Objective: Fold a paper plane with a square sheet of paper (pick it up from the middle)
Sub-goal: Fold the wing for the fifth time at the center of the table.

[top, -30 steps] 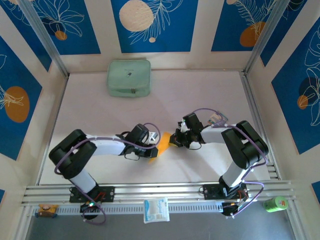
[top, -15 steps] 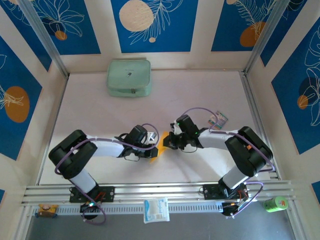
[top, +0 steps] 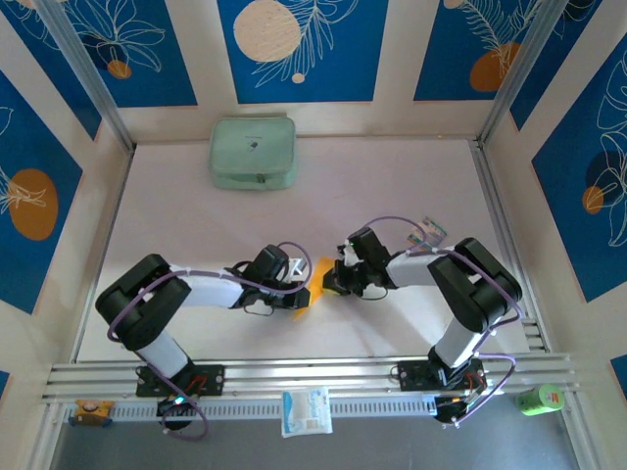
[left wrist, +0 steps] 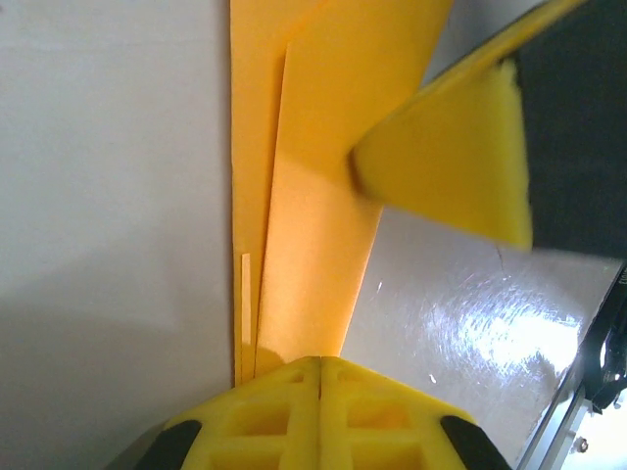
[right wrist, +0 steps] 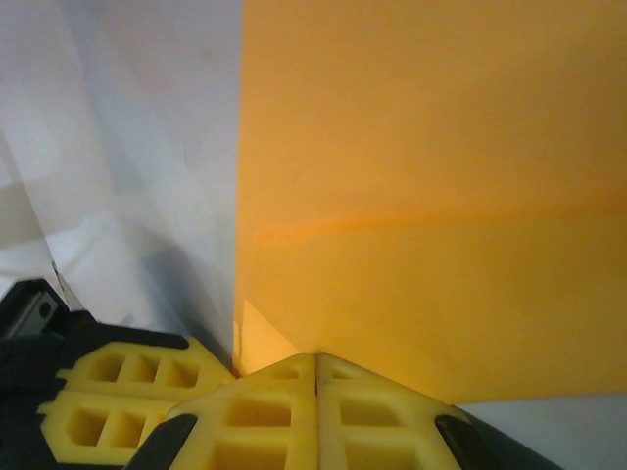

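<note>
The square sheet of paper (top: 315, 281), orange-yellow and folded into overlapping layers, lies flat on the white table between my two grippers. The left gripper (top: 300, 295) is shut, its tips resting on the paper's near left end. In the left wrist view the folded paper (left wrist: 313, 225) runs out from under the shut left gripper (left wrist: 321, 360), with a yellow fingertip (left wrist: 460, 157) of the other arm over its far part. My right gripper (top: 330, 280) is shut and presses on the paper from the right. The paper (right wrist: 431, 196) spreads ahead of the shut right gripper (right wrist: 315, 358); left fingers (right wrist: 127, 392) show at lower left.
A pale green zipped pouch (top: 253, 153) sits at the back of the table. A small striped card (top: 428, 233) lies to the right behind the right arm. A white-and-blue packet (top: 306, 411) and a green can (top: 539, 399) rest on the front rail.
The right gripper has slid left over the paper toward the left gripper, covering more of the sheet. The left gripper has stayed nearly in place.
</note>
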### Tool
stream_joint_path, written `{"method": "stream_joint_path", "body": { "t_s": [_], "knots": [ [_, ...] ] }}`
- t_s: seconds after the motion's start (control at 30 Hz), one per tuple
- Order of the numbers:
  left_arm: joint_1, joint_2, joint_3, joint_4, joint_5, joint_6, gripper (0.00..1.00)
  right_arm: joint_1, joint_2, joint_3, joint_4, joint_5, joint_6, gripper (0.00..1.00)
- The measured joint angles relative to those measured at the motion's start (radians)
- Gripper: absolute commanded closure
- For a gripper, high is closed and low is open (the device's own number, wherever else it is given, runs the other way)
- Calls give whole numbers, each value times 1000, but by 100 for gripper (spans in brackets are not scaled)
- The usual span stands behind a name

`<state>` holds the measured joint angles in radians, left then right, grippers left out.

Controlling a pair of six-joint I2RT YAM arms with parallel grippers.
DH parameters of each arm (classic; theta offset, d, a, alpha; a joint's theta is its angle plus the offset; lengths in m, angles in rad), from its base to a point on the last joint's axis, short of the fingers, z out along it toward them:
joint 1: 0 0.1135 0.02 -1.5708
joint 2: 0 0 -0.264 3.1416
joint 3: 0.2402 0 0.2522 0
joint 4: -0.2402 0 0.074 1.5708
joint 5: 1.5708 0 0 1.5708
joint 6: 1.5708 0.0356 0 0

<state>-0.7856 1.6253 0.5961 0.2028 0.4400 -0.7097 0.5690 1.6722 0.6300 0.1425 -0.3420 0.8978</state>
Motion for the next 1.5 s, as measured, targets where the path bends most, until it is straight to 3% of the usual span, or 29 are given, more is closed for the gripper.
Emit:
{"method": "stream_joint_path", "body": {
  "t_s": [0.53, 0.9, 1.2, 1.5],
  "knots": [
    [0, 2, -3, 10, 1, -16, 100, -231, -6, 2, -18, -2, -50, 93],
    [0, 2, -11, 27, 3, -21, 100, -308, -46, 2, -73, 19, -69, 93],
    [0, 2, -16, 44, 3, -48, 100, -293, -250, -36, -105, 28, -70, 87],
    [-32, 5, -25, 118, -74, -171, 99, -126, -301, -138, -101, 40, 5, 80]
  ]
}}
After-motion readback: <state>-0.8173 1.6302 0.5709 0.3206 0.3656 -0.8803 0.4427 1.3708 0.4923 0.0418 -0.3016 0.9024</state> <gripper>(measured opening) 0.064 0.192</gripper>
